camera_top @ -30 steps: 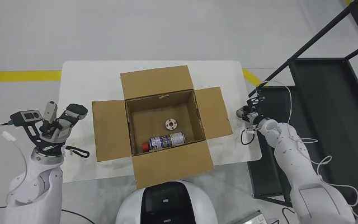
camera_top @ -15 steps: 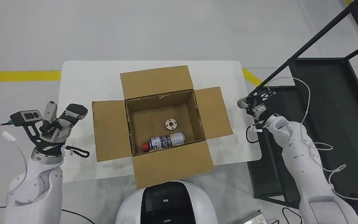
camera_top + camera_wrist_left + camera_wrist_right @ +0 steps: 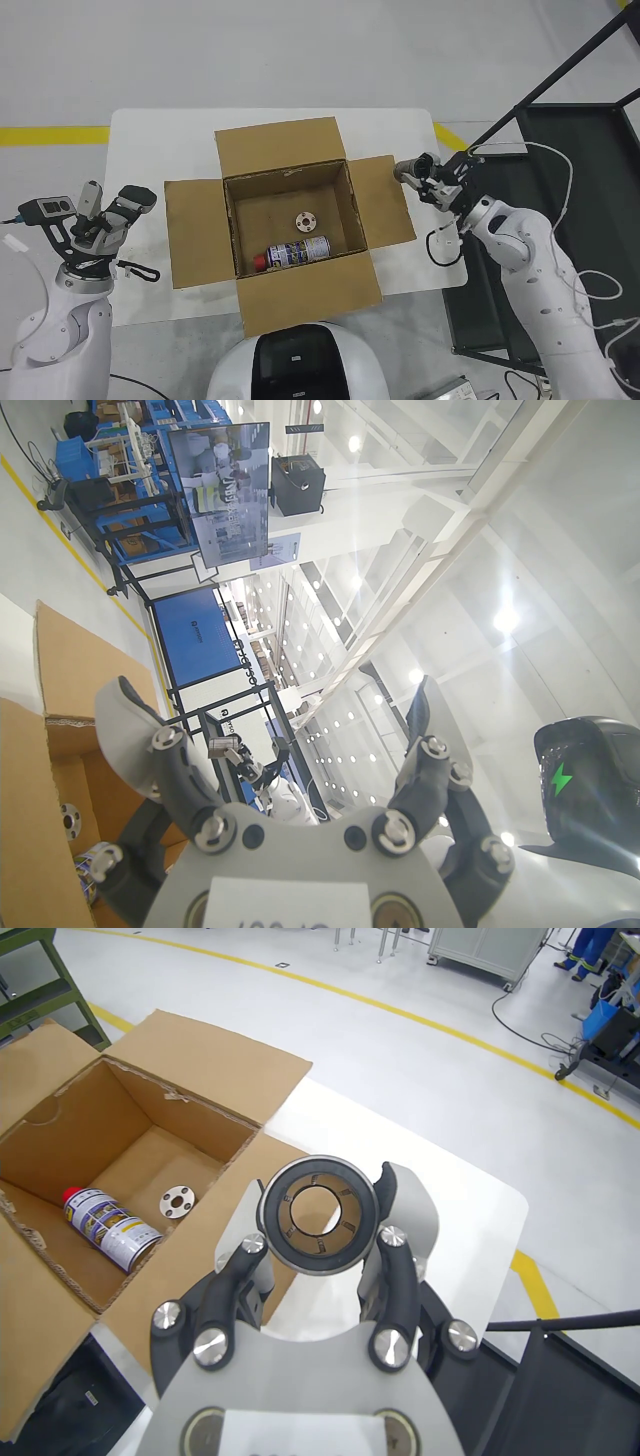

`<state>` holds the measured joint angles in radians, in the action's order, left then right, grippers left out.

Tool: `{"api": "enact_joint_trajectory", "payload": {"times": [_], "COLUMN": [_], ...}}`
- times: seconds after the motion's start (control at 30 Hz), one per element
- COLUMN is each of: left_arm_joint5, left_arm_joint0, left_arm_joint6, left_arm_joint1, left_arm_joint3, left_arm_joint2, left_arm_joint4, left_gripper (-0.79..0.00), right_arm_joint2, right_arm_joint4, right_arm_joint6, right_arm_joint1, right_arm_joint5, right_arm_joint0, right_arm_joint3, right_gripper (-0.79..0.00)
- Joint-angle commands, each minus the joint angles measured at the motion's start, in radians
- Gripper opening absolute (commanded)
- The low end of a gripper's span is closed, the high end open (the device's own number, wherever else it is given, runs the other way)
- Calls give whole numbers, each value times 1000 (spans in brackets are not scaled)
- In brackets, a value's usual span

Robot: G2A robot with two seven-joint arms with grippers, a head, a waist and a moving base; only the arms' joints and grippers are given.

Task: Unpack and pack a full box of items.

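Observation:
An open cardboard box (image 3: 296, 172) stands mid-table with its four flaps spread. Inside lie a spray can (image 3: 292, 253) with a red cap and a small metal flange disc (image 3: 304, 219); the right wrist view shows the can (image 3: 111, 1228) and the disc (image 3: 176, 1201) too. My right gripper (image 3: 410, 170) hangs above the box's right flap, shut on a dark ring-shaped bearing (image 3: 319, 1215). My left gripper (image 3: 137, 197) is off the table's left edge, pointing up, open and empty (image 3: 280, 720).
The white table (image 3: 160, 140) has bare room left of and behind the box. A dark metal rack (image 3: 580, 170) stands right of the table. A small black loop on my left arm's wrist sticks out near the table's left edge.
My right arm has carried the bearing from the rack side leftward, over the table's right edge to the box's right flap. The left arm has kept still.

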<state>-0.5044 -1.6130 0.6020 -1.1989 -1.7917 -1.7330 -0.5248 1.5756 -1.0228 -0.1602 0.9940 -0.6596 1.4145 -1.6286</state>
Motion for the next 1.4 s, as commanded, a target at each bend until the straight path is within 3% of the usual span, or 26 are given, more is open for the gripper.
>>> {"api": "enact_joint_trajectory", "payload": {"times": [0.0, 0.63, 0.97, 1.17, 1.37], "left_arm_joint5": [0, 0, 0, 0, 0], "left_arm_joint0": [0, 0, 0, 0, 0], "left_arm_joint6": [0, 0, 0, 0, 0], "left_arm_joint1": [0, 0, 0, 0, 0], "left_arm_joint3": [0, 0, 0, 0, 0], "left_arm_joint2": [0, 0, 0, 0, 0], "left_arm_joint4": [0, 0, 0, 0, 0], "left_gripper": [0, 0, 0, 0, 0], "right_arm_joint2": [-2, -22, -280, -454, -496], "right_arm_joint4": [2, -11, -83, -107, -112], "right_arm_joint6": [-2, -6, -77, -92, -91], "right_arm_joint1": [0, 1, 29, 63, 74], "right_arm_joint5": [-5, -16, -49, -31, -28], "right_arm_joint0": [10, 11, -168, -295, -336], "right_arm_joint3": [-21, -58, -101, -13, 34], "right_gripper": [-785, -785, -785, -785, -785]}}
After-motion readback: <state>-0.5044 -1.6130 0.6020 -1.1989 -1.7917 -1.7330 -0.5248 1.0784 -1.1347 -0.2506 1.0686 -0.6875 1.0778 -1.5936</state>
